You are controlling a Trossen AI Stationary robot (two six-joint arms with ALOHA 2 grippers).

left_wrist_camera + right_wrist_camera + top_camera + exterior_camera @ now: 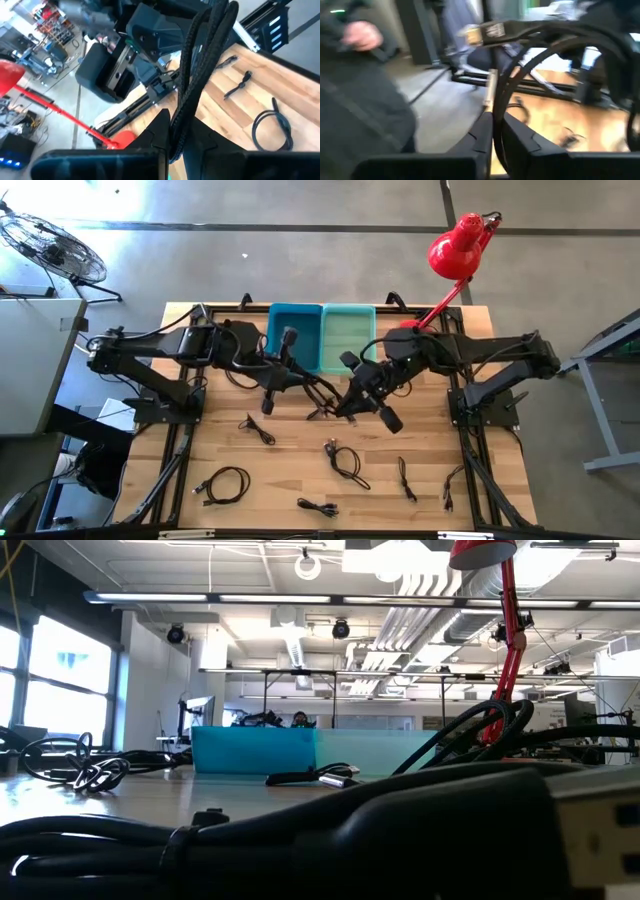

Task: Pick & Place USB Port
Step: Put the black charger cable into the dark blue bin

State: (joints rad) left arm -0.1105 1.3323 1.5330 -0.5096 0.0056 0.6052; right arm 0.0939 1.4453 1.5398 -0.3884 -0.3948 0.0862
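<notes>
USB cable [200,75] held mid-table, at 6 o'clock from teal bins [322,335]. Left gripper [177,132] pinches braided cord; right gripper [493,127] clamps same cable near metal plug. Looks light, floppy, snag-prone; firmest hold probably at rigid plug.

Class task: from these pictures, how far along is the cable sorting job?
Done: nothing yet; the blue bin and green bin look empty. In hand: both claws are shut on one black cable, the left claw and right claw each pinching it near the table's middle. Left: several loose cables lie on the wooden table.
</notes>
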